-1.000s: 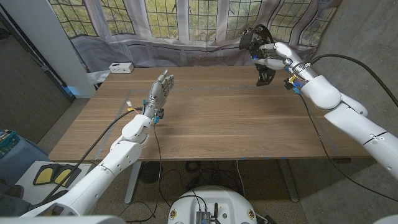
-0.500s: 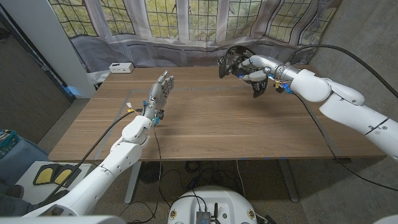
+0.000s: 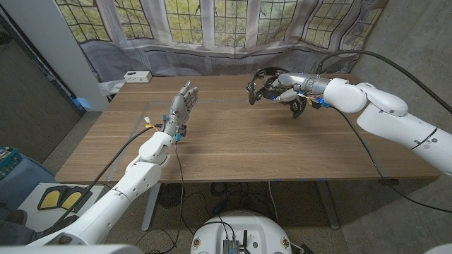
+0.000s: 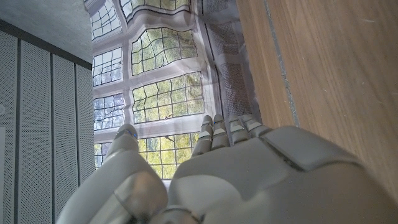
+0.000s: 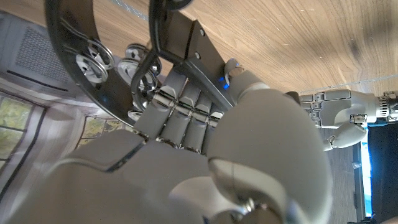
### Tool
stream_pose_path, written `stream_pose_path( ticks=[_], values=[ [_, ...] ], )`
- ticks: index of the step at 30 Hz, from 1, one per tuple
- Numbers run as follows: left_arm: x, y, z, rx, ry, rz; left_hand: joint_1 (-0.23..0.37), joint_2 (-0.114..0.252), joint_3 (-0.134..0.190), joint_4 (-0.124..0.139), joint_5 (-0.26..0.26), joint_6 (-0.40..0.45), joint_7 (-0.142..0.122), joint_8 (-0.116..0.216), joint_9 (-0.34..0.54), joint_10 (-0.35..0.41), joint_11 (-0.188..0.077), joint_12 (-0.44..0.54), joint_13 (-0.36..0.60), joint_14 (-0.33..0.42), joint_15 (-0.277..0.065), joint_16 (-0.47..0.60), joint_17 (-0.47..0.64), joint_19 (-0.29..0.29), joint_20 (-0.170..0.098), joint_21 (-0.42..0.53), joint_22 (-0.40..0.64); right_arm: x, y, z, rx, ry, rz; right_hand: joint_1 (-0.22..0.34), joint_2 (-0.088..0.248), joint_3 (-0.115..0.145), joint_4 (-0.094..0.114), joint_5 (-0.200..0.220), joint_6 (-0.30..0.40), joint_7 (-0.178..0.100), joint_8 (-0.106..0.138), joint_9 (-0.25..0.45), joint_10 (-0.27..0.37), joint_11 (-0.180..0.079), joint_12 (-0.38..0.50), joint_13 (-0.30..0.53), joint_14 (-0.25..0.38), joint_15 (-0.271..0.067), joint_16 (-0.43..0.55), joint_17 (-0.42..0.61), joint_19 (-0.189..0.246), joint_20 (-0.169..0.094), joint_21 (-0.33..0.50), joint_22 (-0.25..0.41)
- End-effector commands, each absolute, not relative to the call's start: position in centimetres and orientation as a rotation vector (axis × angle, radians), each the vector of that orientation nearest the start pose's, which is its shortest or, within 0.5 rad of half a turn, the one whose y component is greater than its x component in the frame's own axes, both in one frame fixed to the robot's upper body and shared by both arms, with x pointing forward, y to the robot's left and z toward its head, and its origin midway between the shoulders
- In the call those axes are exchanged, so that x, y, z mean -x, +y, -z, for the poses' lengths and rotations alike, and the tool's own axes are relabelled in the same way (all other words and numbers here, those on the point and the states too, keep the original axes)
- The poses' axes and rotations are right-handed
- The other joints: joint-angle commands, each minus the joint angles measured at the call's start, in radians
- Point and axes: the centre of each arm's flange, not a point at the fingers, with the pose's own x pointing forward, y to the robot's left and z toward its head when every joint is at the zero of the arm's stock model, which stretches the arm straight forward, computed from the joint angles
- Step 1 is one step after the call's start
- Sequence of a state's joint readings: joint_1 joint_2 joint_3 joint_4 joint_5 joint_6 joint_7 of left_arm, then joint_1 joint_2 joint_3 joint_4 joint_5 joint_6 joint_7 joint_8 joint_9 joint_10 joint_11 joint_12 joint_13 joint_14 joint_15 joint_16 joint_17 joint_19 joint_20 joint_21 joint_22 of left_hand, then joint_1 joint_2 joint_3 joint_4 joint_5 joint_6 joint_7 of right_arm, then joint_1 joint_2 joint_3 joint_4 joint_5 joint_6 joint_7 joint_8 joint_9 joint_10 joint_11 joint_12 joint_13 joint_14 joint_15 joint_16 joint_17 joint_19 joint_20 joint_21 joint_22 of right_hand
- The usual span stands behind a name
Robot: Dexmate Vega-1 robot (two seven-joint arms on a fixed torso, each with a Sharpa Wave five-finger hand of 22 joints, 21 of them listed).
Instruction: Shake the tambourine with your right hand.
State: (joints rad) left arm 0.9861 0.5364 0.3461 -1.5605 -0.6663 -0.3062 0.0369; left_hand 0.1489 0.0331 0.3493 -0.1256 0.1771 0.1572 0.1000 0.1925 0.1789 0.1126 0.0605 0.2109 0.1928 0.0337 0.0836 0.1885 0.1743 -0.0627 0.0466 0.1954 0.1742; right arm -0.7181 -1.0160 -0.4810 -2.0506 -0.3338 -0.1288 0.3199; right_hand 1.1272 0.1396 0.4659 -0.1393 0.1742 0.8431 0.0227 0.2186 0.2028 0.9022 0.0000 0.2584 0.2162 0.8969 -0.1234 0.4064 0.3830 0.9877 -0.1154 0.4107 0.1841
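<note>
gripping black tambourine (image 3: pixel 265 83) by handle, right hand (image 3: pixel 288 90) fingers curled round it, above table (image 3: pixel 240 141).

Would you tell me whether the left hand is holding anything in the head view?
No, the left hand is held level over the table with fingers extended and nothing in it.

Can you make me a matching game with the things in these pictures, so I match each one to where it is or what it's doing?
Things:
1. tambourine
2. left hand
3. white box
4. right hand

Places or states:
A. sits at the table's far left corner
B. holds nothing, fingers pointing towards the window
C. black, held in the air above the table
D. grips the instrument

Pairs: 1-C, 2-B, 3-A, 4-D
</note>
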Motion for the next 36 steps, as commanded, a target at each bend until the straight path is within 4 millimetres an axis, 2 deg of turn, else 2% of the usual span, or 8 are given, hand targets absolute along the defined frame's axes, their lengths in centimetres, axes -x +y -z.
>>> stream_pose_path(
  ticks=[1,11,24,36],
  values=[
    [-60.2,25.3,2.2,0.091,-0.672,0.275,0.004,0.012,0.004,-0.002,0.0,0.008,-0.004,-0.002,0.003,0.0,-0.002,0.001,0.003,0.002,-0.001,-0.001,0.006,-0.008,0.003,0.001,0.006,-51.4,-22.7,-10.5,1.459,-0.735,-0.167,0.039,0.048,0.045,0.041,0.007,0.077,-0.065,-0.001,0.005,0.007,0.0,-0.007,0.005,0.012,-0.042,0.001,0.003,0.008,0.002,0.008,0.003],
    [-60.3,25.2,2.1,0.092,-0.672,0.277,0.005,0.012,0.005,-0.003,0.0,0.009,-0.004,-0.002,0.003,0.0,-0.001,0.001,0.003,0.002,-0.002,-0.001,0.006,-0.008,0.003,0.001,0.006,-50.3,-25.2,-11.0,1.232,-0.89,-0.048,0.04,0.048,0.045,0.041,0.007,0.078,-0.066,-0.002,0.005,0.009,-0.002,-0.007,0.006,0.011,-0.044,-0.002,0.004,0.008,0.001,0.011,0.002],
    [-60.6,25.1,2.0,0.089,-0.667,0.281,0.006,0.013,0.005,-0.003,0.0,0.009,-0.004,-0.002,0.003,-0.001,-0.003,0.0,0.003,0.002,-0.002,-0.001,0.006,-0.009,0.003,0.001,0.005,-50.0,-29.1,-10.3,0.881,-1.027,0.094,0.038,0.049,0.045,0.042,0.007,0.077,-0.069,-0.004,0.005,0.009,-0.002,-0.01,0.007,0.008,-0.044,-0.006,0.007,0.003,0.0,0.013,0.002],
    [-60.9,24.9,1.7,0.086,-0.663,0.285,0.007,0.014,0.006,-0.004,0.0,0.009,-0.003,-0.002,0.003,0.001,-0.001,0.001,0.003,0.002,-0.002,-0.001,0.006,-0.01,0.003,0.001,0.005,-51.0,-34.1,-8.5,0.362,-1.1,0.172,0.038,0.05,0.044,0.043,0.007,0.078,-0.07,-0.004,0.006,0.01,-0.003,-0.011,0.008,0.011,-0.045,-0.007,0.012,0.002,-0.002,0.018,0.002]
  ],
)
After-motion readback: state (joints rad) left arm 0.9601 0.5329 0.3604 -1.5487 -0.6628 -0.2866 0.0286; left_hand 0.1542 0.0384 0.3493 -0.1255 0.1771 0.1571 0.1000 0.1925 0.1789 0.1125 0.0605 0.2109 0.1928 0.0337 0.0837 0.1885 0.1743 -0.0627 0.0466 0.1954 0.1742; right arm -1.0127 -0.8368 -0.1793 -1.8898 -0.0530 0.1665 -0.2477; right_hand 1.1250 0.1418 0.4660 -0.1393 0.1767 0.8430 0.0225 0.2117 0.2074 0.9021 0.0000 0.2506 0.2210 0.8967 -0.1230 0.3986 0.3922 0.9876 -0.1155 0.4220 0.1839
